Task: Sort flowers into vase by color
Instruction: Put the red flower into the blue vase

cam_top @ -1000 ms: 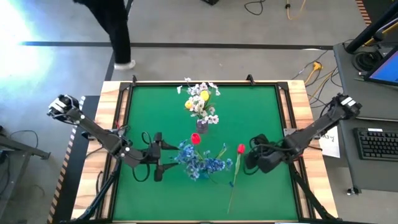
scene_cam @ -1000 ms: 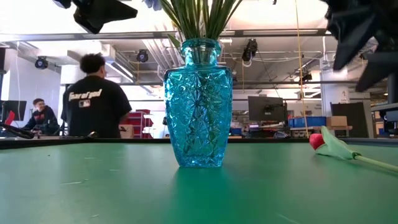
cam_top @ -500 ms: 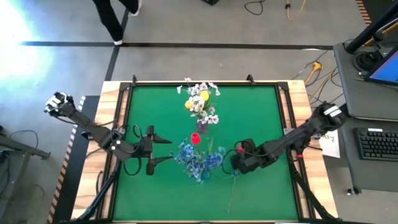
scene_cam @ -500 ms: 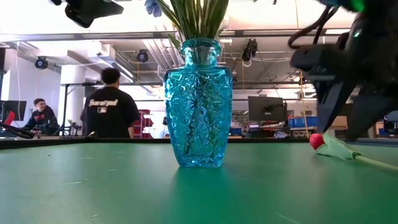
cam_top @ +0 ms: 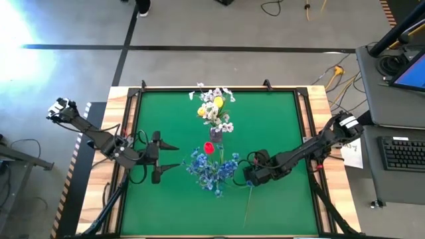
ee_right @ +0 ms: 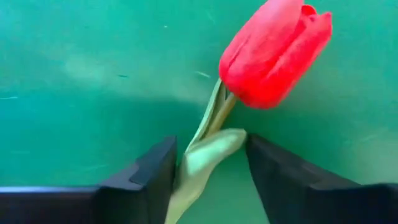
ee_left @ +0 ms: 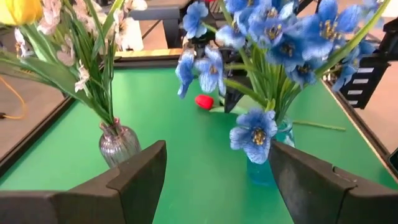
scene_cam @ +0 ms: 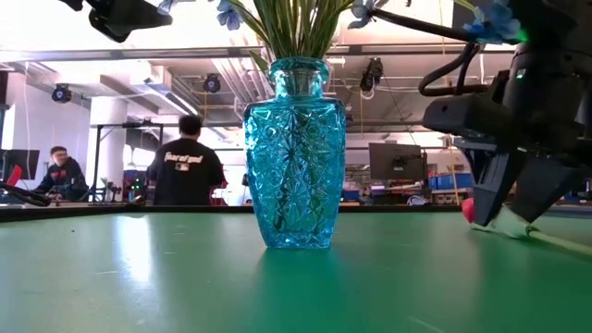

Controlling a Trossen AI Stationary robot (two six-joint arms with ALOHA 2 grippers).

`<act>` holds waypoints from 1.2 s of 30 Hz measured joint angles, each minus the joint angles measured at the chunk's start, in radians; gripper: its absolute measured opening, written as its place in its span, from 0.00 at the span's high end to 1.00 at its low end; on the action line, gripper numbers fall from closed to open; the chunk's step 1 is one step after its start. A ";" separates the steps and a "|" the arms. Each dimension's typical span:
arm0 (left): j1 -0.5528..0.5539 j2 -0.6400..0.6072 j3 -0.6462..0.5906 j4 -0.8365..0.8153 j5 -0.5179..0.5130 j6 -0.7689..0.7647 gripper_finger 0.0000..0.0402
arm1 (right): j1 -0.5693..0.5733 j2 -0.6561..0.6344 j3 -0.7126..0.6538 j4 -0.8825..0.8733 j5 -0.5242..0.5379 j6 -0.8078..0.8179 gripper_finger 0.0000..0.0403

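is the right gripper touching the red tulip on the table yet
Cannot tell. In the right wrist view the right gripper has its open fingers either side of the red tulip stem, close to its leaf, but neither contact nor a clear gap shows.

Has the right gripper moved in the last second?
Yes. In the high view the right gripper has shifted left toward the blue vase and now sits over the red tulip, fingers open astride its stem.
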 joint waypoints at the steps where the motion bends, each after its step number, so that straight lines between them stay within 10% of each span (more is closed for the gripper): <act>1: 0.000 -0.001 0.000 -0.007 0.000 -0.004 0.33 | 0.000 -0.004 0.000 -0.005 -0.001 -0.001 0.56; 13: 0.000 -0.010 0.000 -0.008 -0.025 -0.025 0.33 | 0.000 -0.033 -0.006 -0.045 -0.006 -0.072 0.96; 23: 0.000 -0.012 0.000 -0.007 -0.026 -0.027 0.33 | 0.000 -0.164 -0.006 -0.162 0.027 -0.129 0.96; 36: 0.002 -0.011 0.000 0.012 -0.114 -0.030 0.33 | -0.052 -0.464 -0.005 -0.267 0.395 -0.405 0.96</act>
